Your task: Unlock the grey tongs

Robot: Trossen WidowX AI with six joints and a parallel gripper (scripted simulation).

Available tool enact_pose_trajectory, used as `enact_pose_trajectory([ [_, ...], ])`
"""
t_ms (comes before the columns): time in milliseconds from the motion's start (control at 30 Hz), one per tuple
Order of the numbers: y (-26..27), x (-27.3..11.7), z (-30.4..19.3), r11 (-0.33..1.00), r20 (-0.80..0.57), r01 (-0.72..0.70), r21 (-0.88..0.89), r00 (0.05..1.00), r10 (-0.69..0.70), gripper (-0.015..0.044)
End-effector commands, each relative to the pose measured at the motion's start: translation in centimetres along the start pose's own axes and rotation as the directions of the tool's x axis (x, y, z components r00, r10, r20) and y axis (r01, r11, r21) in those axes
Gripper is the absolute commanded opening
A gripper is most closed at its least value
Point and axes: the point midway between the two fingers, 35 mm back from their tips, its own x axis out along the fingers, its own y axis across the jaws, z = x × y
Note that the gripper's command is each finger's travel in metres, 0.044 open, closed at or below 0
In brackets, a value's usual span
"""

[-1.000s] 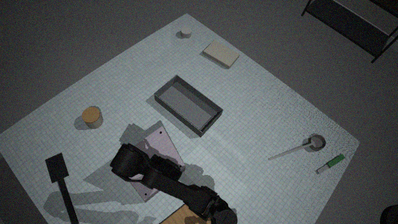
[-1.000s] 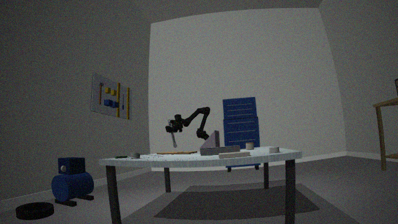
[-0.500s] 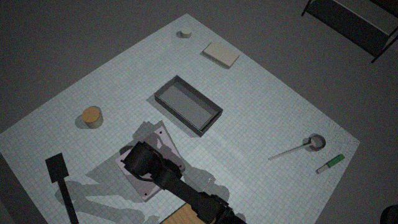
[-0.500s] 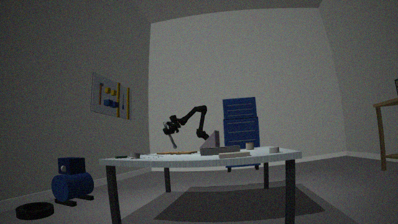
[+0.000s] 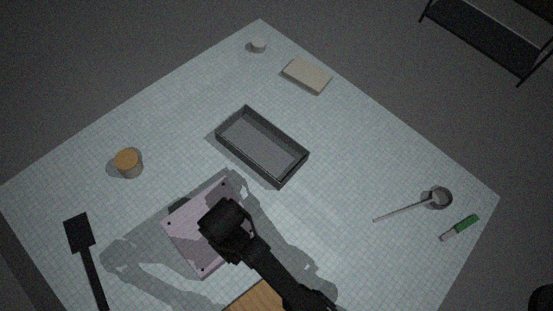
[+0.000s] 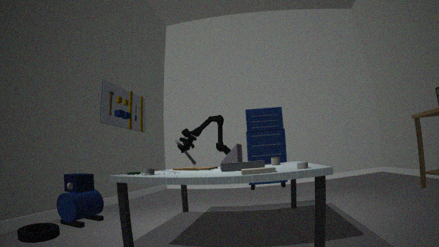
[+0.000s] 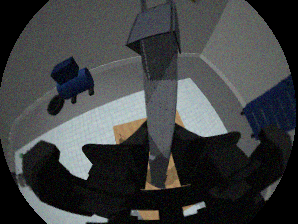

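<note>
The grey tongs (image 6: 189,157) (image 7: 161,100) are held in the air above the table, tilted, with the tips pointing down and to the right in the exterior view. In the wrist view the boxy hinge end is at the top and the arms look close together; whether they are locked cannot be told. My gripper (image 6: 185,147) (image 7: 156,121) is shut on the tongs. In the top view the arm hides them. The wooden board (image 5: 259,297) (image 6: 197,168) (image 7: 125,132) lies below and beyond the tips in the wrist view. The roasting tin (image 5: 259,147) (image 6: 241,167) is empty.
A pinkish raised fixture (image 5: 179,222) (image 6: 234,155) stands under the arm in the top view. A black spatula (image 5: 79,233), a cork-topped jar (image 5: 127,160), a beige block (image 5: 307,74), a small white round piece (image 5: 258,44), a ladle (image 5: 402,211) and a green-handled tool (image 5: 467,223) lie around.
</note>
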Motion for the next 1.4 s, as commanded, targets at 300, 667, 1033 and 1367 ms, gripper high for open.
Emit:
enact_pose_trajectory([
  [300, -0.2, 2.1, -1.4, 0.999, -0.249, -0.042, 0.011, 0.968, 0.043, -0.0150],
  [667, -1.1, 2.8, -3.1, 0.996, -0.467, -0.036, 0.083, 0.881, 0.070, -0.0150],
  [1033, -2.1, 2.4, -4.5, 0.979, -0.655, 0.028, 0.203, 0.747, 0.114, -0.0150],
  [1367, -2.6, 1.9, -4.9, 0.958, -0.729, 0.085, 0.273, 0.668, 0.149, -0.0150],
])
